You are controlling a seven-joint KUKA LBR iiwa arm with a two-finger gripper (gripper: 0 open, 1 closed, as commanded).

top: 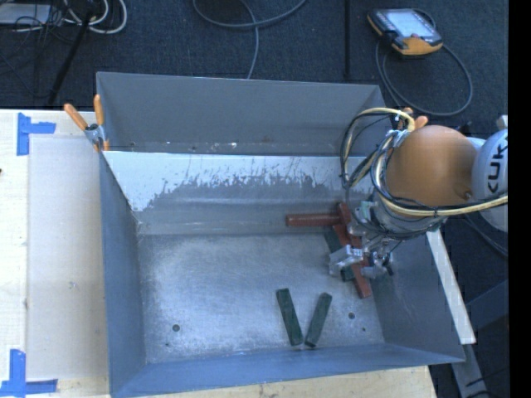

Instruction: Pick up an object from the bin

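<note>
- Red-brown and short, the bar (362, 285) nearest my jaws lies on the bin's floor close to the right wall. It slants, and its lower end pokes out from under me toward the near wall.
- My jaws are down low over the upper end of that bar. Whether they are open, closed or gripping it I cannot tell, since my own wrist hides the gap.
- A longer red-brown bar (309, 220) lies level along the foot of the back wall, just left of me. Another red-brown stick (343, 215) crosses its right end.
- A dark green piece (335, 240) sits between those bars and my jaws, partly hidden.
- Two dark green bars (289, 316) and (318, 318) lie well apart from me near the front wall. Their lower ends meet in a narrow V.
- My orange cover (427, 166) bulges over the bin's right rim, with yellow, white and black wrist cables (365, 139) looped round it.
- The grey metal bin (249, 123) has sloping walls. Its floor (207, 288) is dull and speckled with scuffing, and most of it is bare. The back wall carries a band of fine streaky scratches.
- Beyond the bin lies dark blue-grey carpet (166, 40). A black cable (249, 15) loops over it, and a handheld control unit (405, 30) with an orange-yellow edge lies behind my arm.
</note>
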